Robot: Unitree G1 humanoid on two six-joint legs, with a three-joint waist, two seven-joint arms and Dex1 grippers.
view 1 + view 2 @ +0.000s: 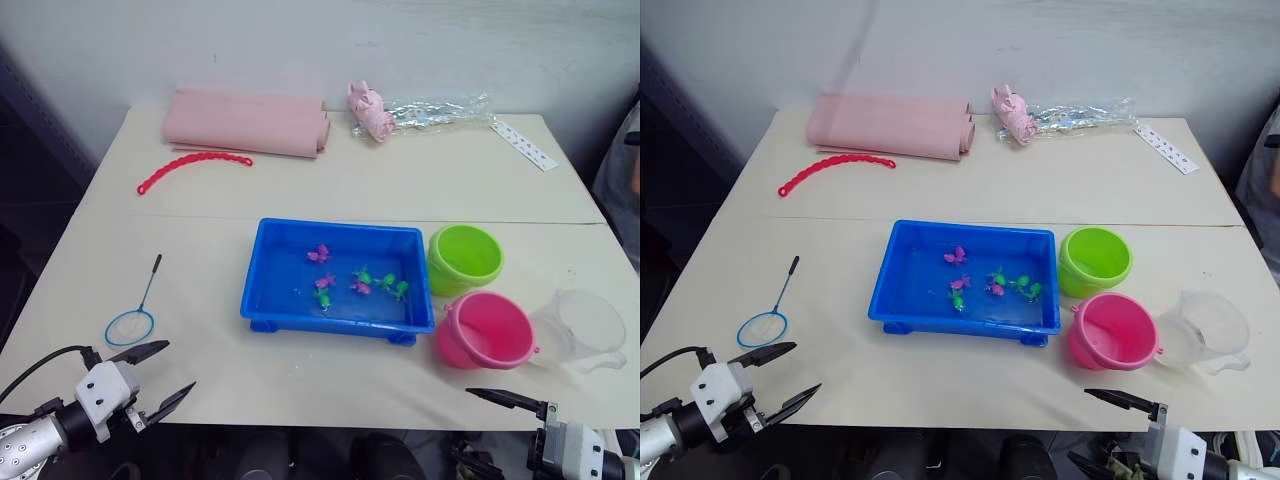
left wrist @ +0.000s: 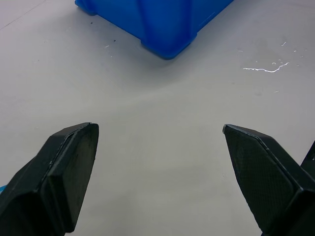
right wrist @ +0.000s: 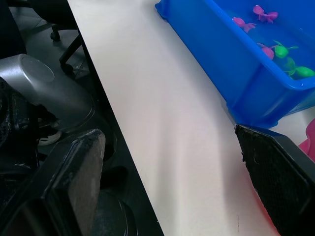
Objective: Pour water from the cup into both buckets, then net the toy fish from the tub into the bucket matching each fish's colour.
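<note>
The table [image 1: 200,270] I am working over is pale cream and fills most of my head view. A rolled pink cloth [image 1: 247,122] lies along its far edge, left of centre. The blue tub [image 1: 338,278] sits mid-table and holds shallow water with the toy fish [image 1: 360,278], pink and green ones clustered toward its right half. Just right of the tub stands the green bucket [image 1: 465,258]; the pink bucket [image 1: 486,330] stands nearer to me, next to the green one and close to the tub's near right corner. The clear cup [image 1: 584,328] stands upright just right of the pink bucket, near the table's right edge. A crumpled clear plastic wrapper [image 1: 435,110] with a small pink soft toy [image 1: 368,110] at its left end lies at the far edge, and a white strip [image 1: 524,145] lies beyond it to the right. A red bead chain [image 1: 192,167] curves across the far left. The net [image 1: 134,318] lies flat at the near left, hoop toward me, handle pointing away.

My left gripper [image 1: 163,375] hovers at the near edge just beside the net's hoop, fingers spread wide and empty. My right gripper [image 3: 172,182] hangs off the near right edge below the pink bucket, likewise spread and holding nothing.
</note>
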